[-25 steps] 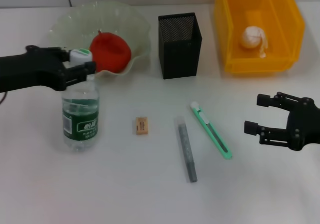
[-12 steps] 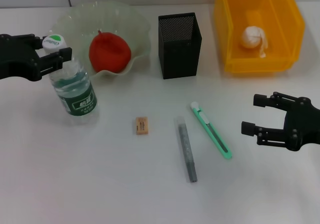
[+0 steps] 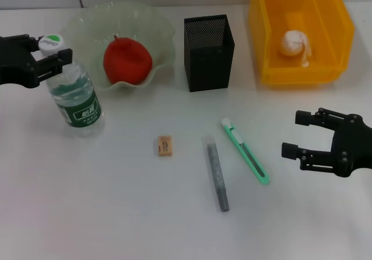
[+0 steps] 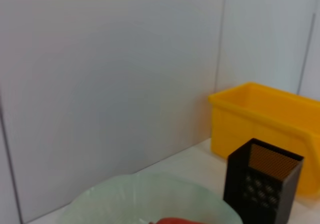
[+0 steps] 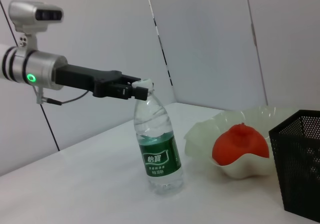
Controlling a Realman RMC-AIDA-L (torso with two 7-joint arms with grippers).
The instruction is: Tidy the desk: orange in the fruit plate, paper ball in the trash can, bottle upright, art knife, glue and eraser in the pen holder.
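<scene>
Head view: left gripper (image 3: 51, 60) sits near the left edge of the desk (image 3: 116, 213), fingers clamped on the cap end of the one bottle (image 3: 71, 96), which leans a little off vertical with its base on the desk, so the grip at the neck looks meant to stand it up; I judge it nearly upright but not yet let go. One orange (image 3: 127, 60) lies in the one fruit plate (image 3: 157, 30) toward the far left corner, done. One black mesh pen holder (image 3: 209, 52) stands at the far edge, middle, and looks empty, hard to be sure through the mesh. One paper ball (image 3: 294, 45) lies in the one yellow trash can (image 3: 337, 27) at the far right corner, done. Mid-desk, lying flat and apart from each other: one eraser (image 3: 164, 145), one grey glue (image 3: 217, 173), one green art knife (image 3: 245, 150), none binned yet. Right gripper (image 3: 311, 138) hangs near the right edge, fingers spread, holding nothing, just beside the knife's side, likely waiting for it. Left wrist view: own fingers not shown; only plate rim, top of the orange, pen holder and trash can against the wall. Right wrist view: left gripper pinches the bottle cap from the side, bottle base down on the desk, orange in the plate beside it, pen holder corner nearer.
</scene>
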